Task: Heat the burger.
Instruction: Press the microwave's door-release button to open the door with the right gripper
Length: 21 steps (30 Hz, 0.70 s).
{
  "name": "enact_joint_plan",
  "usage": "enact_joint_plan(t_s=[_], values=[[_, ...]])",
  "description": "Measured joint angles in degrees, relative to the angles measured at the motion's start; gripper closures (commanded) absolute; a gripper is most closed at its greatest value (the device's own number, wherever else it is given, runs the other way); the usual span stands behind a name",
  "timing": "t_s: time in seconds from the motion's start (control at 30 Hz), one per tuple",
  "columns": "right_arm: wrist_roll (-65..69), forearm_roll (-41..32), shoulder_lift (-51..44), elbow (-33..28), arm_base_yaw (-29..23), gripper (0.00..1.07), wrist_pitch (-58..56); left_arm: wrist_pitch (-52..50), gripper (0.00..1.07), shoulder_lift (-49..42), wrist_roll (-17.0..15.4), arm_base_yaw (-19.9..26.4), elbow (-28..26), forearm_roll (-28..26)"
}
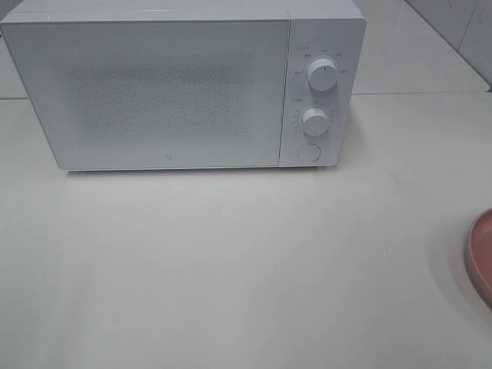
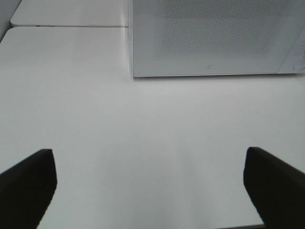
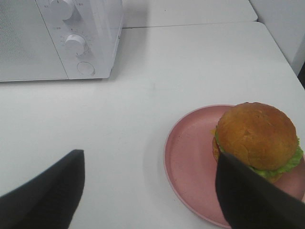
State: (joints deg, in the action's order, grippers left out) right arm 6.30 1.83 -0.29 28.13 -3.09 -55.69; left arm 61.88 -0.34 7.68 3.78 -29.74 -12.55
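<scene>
The burger (image 3: 257, 136), with its golden-brown bun and green lettuce frill, sits on a round pink plate (image 3: 190, 157) in the right wrist view. My right gripper (image 3: 147, 195) is open and hovers near the plate. One of its dark fingers (image 3: 252, 200) covers the burger's near edge, and nothing lies between the two fingers. My left gripper (image 2: 150, 191) is open over bare table, facing the white microwave (image 2: 209, 38). In the exterior high view the microwave (image 1: 169, 84) stands with its door shut, and only the plate's rim (image 1: 480, 257) shows at the right edge. Neither gripper appears there.
The microwave's panel carries two knobs (image 1: 321, 74) (image 1: 315, 121) and a round button (image 1: 307, 152). The white table (image 1: 231, 269) stretches in front of it. A second table surface (image 2: 66, 14) lies behind the seam, and a wall corner (image 3: 286, 24) stands to the right.
</scene>
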Motion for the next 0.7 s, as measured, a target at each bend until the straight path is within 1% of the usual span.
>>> enact_joint_plan(t_s=[0.53, 0.7], values=[[-0.06, 0.00, 0.00, 0.00, 0.00, 0.34, 0.00, -0.06, 0.07, 0.00, 0.00, 0.00, 0.00, 0.00], [-0.06, 0.00, 0.29, 1.03, 0.00, 0.34, 0.23, -0.06, 0.07, 0.00, 0.00, 0.00, 0.00, 0.00]])
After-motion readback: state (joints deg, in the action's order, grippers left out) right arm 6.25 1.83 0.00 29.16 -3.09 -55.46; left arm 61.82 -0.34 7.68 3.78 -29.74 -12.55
